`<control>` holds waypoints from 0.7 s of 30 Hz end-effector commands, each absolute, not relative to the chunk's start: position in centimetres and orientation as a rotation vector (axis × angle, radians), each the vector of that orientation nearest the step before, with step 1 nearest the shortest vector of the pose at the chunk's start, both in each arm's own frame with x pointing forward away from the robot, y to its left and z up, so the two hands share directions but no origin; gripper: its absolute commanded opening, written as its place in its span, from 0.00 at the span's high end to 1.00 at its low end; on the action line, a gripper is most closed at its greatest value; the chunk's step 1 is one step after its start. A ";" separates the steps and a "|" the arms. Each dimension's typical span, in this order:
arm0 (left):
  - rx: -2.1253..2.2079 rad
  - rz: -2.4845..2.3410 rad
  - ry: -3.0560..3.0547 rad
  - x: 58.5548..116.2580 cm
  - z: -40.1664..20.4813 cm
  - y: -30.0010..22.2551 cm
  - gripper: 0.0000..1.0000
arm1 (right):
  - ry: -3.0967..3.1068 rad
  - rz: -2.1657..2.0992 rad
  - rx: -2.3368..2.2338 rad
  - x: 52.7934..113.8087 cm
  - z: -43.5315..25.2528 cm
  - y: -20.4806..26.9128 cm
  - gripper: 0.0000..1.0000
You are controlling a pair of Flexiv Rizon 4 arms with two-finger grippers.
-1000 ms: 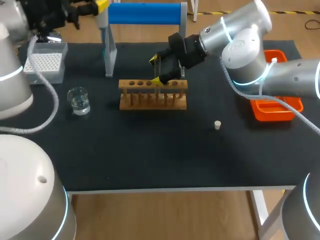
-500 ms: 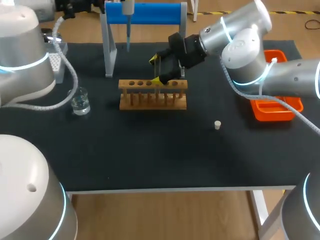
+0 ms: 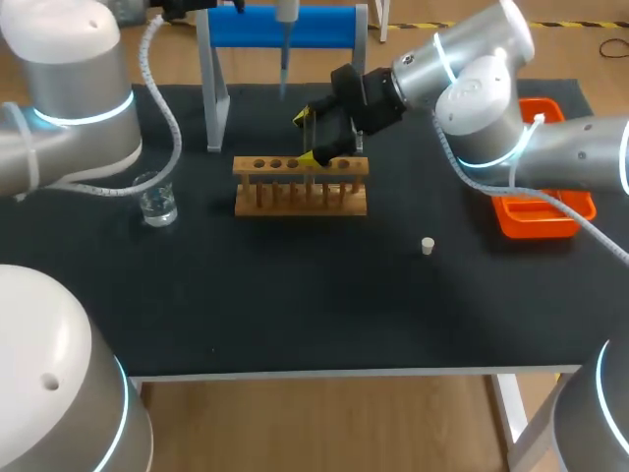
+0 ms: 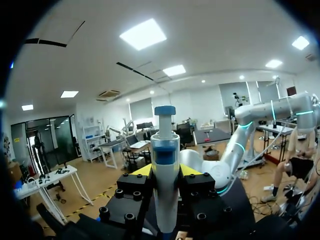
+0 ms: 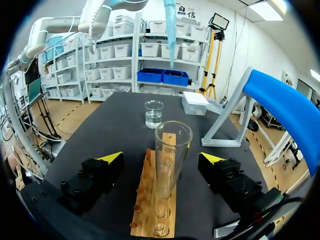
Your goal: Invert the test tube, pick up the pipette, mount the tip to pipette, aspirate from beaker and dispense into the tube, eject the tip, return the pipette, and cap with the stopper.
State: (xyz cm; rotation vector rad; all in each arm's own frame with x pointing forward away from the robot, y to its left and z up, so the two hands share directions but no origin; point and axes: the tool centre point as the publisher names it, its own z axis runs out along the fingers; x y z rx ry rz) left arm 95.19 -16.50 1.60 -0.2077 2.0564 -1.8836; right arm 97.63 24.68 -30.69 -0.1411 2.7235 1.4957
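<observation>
The right jaws are spread wide, their yellow tips standing on either side of the glass test tube without touching it. The tube stands upright, mouth up, in one of the holes of the wooden rack, which is where the task's tube is. The left jaws are pressed onto the pipette, with a yellow tip against each side of its white body and its blue-capped plunger end rising above them. Seen from the head camera, the pipette hangs upright behind the rack and higher than it, thin end pointing down, in front of the blue bar of the pipette stand. The stand's grey leg comes down on the desk just behind the rack's left end. A small beaker holding clear liquid sits on the desk to the left of the rack, a little apart from it. From the right wrist camera a white tip box lies beyond the rack's far end, near the beaker and beside the stand's foot. A small white stopper lies in front of the rack and to its right, apart from it. An orange tray sits well to the right of the rack at the desk's edge, partly under the right arm.
</observation>
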 end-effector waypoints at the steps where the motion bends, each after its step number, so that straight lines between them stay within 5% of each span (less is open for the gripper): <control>1: -0.213 -1.884 2.062 95.7 1.3 -17.4 1.00 | 2.728 1.494 -0.143 97.7 -30.6 24.6 0.00; 21: -0.255 -1.938 2.073 96.4 0.6 -19.3 1.00 | 2.728 1.494 -0.143 97.7 -30.6 24.6 0.00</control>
